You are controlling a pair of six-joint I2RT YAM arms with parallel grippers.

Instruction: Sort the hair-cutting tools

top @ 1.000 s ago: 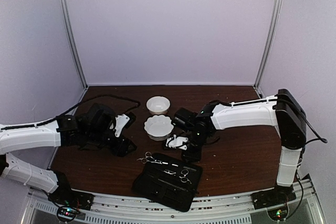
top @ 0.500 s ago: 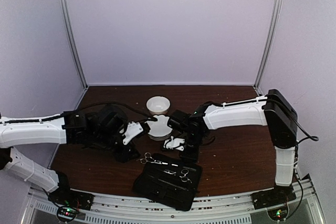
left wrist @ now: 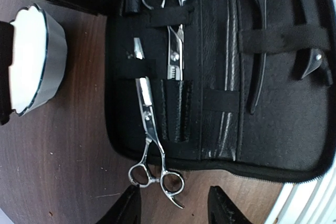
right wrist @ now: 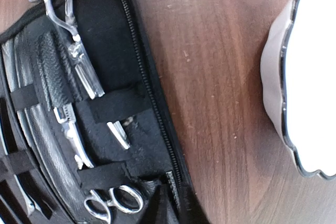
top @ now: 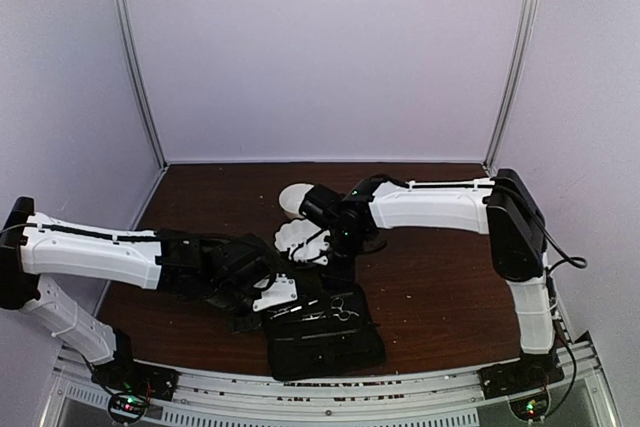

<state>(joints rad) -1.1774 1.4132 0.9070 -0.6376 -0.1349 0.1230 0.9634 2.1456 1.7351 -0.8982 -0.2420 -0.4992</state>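
Observation:
An open black case (top: 330, 342) lies at the table's near edge. Two silver scissors are strapped inside it, one long pair (left wrist: 149, 124) with its ring handles sticking out over the case edge, and one shorter pair (left wrist: 176, 24). Two black stick-like clips (left wrist: 260, 40) (left wrist: 315, 61) sit under a strap beside them. My left gripper (left wrist: 173, 208) is open, with the long scissors' rings just ahead of and between its fingertips. My right gripper (right wrist: 181, 211) is shut on the case's zipper edge (right wrist: 142, 72), next to one pair's rings (right wrist: 113, 203). The other pair (right wrist: 73, 40) lies further up.
A scalloped white bowl (top: 300, 239) stands just behind the case, and also shows in the left wrist view (left wrist: 31, 61) and the right wrist view (right wrist: 304, 77). A round white bowl (top: 295, 197) stands behind it. Both arms crowd the case.
My left arm has swung right and down to the case's left edge. My right gripper has moved left to the case's far edge. The case has shifted and now lies squarer.

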